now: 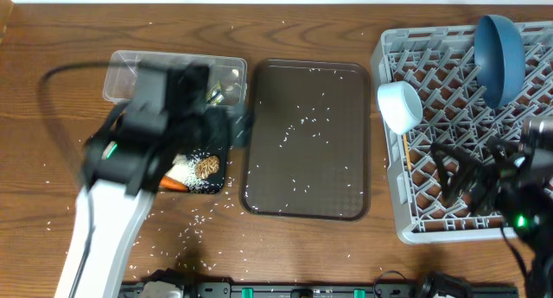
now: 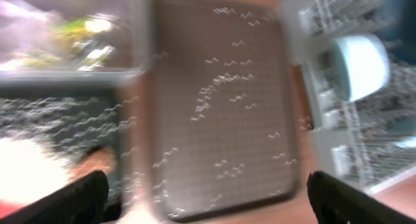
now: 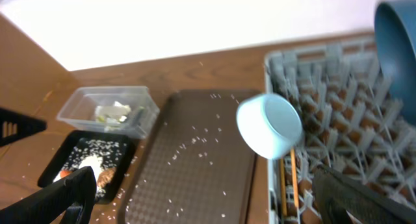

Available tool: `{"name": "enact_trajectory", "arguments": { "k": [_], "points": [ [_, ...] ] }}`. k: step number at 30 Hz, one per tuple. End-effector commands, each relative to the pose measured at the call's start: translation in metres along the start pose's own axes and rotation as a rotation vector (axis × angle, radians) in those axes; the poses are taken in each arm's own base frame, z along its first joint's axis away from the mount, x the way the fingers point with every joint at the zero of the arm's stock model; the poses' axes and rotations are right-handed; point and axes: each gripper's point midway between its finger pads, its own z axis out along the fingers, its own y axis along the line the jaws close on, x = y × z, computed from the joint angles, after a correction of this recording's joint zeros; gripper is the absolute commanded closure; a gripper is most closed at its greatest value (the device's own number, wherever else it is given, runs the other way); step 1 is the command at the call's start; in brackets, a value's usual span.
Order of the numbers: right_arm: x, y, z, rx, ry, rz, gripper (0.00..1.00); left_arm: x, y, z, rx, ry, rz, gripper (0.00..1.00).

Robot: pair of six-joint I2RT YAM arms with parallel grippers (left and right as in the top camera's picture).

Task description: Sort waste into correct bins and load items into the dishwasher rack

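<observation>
**A:** Grey plastic on the right of the overhead view: that's the rack [image 1: 432, 231]. The blue plate-bowl [image 1: 499, 56] stands on edge in its upper right corner.

**B:** And the white bowl [image 1: 399, 105]?

**A:** Tipped on its side at the rack's left edge, just beside the brown serving tray [image 1: 337, 177] in mid-frame.

**B:** Waste next. The clear tub [image 1: 229, 73] at upper left holds the tissue [image 3: 107, 112] and the yellow-green wrapper [image 3: 121, 121]. Right below it, the black tray [image 3: 62, 159] has the brown lump [image 1: 207, 167], the orange stick [image 1: 173, 184] and a heap of rice.

**A:** More rice grains [image 1: 302, 125] are scattered across the serving tray and the tabletop [image 1: 52, 39].

**B:** Left fingers [image 2: 71, 198]?

**A:** Spread wide, nothing between them, over the black tray and serving tray. The left wrist view is badly blurred.

**B:** Right fingers [image 3: 58, 198] are also released and empty. That arm is at lower right, over the rack.
</observation>
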Motion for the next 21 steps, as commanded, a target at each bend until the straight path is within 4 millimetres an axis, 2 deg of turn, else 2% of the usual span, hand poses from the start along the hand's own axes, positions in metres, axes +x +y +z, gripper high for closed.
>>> {"name": "enact_trajectory", "arguments": {
  "k": [1, 4, 8, 10, 13, 16, 21],
  "points": [
    [0.001, 0.015, -0.009, -0.041, -0.019, -0.055, 0.01, 0.005, 0.046, -0.039, -0.276, -0.084, 0.072, 0.02],
    [0.010, 0.017, -0.011, -0.044, 0.006, -0.039, 0.01, 0.012, 0.055, -0.068, -0.342, -0.151, 0.072, 0.02],
    [0.023, 0.017, -0.012, -0.046, 0.055, 0.014, 0.01, 0.012, 0.050, -0.093, -0.323, -0.246, 0.075, 0.02],
    [0.028, 0.017, -0.012, -0.042, 0.077, 0.102, 0.01, 0.015, 0.049, -0.101, -0.318, -0.270, 0.076, 0.02],
    [0.033, 0.017, -0.012, -0.032, 0.097, 0.311, 0.01, 0.016, 0.047, -0.109, -0.311, -0.297, 0.078, 0.02],
    [0.032, 0.017, -0.012, -0.023, 0.098, 0.419, 0.01, 0.017, 0.047, -0.110, -0.310, -0.303, 0.078, 0.02],
    [0.043, 0.007, -0.013, 0.032, 0.128, 0.317, 0.01, 0.016, 0.047, -0.109, -0.310, -0.299, 0.077, 0.02]
  ]
}}
